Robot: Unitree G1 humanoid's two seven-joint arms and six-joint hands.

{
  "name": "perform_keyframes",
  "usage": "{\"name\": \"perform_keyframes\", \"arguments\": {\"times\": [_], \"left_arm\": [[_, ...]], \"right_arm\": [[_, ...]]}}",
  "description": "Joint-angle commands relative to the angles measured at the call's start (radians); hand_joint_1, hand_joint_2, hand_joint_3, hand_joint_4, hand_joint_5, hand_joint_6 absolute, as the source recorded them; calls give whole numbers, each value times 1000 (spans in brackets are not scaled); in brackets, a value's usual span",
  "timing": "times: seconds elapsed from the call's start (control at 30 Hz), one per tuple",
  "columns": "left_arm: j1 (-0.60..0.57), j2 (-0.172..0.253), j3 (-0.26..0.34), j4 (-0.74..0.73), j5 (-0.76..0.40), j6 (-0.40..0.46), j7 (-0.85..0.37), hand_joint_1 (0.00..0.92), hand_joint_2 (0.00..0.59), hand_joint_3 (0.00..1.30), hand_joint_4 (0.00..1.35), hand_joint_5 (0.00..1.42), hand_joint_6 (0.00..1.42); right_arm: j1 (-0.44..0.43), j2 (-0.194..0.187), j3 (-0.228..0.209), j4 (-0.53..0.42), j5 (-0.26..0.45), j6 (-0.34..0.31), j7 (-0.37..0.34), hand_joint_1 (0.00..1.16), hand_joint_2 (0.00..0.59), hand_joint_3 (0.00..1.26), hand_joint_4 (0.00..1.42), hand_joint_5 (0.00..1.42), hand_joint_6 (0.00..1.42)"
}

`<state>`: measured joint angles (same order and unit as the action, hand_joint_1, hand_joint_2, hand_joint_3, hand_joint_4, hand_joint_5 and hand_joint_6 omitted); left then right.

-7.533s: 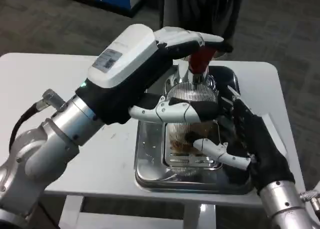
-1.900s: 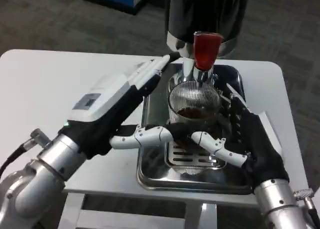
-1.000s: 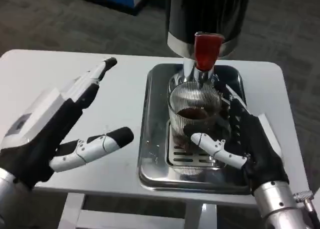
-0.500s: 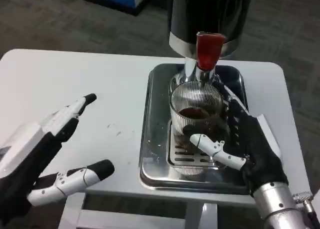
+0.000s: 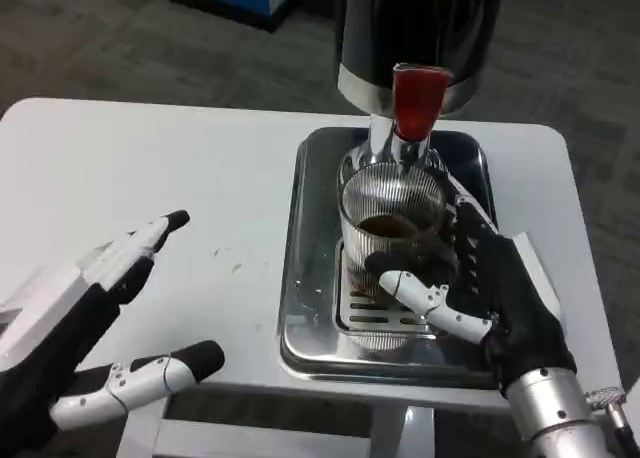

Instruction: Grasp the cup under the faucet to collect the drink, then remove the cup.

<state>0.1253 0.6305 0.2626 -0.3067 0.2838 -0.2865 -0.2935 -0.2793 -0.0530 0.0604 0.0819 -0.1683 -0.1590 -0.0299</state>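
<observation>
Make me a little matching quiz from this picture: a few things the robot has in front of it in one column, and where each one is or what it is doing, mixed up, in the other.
Things:
1. ribbed clear glass cup
2. red faucet lever
3. left hand
4. right hand

States:
A. open above the white table, holding nothing
B. wrapped around the cup's side
C. stands on the steel drip tray, brown drink inside
D. sticks out above the cup

Pairs: 1-C, 2-D, 3-A, 4-B
</observation>
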Motion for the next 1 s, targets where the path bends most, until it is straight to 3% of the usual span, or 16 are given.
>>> {"name": "perform_keyframes", "arguments": {"times": [0.03,1.0], "left_arm": [[32,16,17,-15,-9,-17,-14,0,80,0,0,0,0],[39,13,23,-11,-14,-19,-27,0,84,0,0,0,0]], "right_arm": [[-16,-7,-1,35,0,-12,0,766,184,103,184,201,206],[-83,-52,32,82,-19,-2,40,750,157,5,76,76,83]]}}
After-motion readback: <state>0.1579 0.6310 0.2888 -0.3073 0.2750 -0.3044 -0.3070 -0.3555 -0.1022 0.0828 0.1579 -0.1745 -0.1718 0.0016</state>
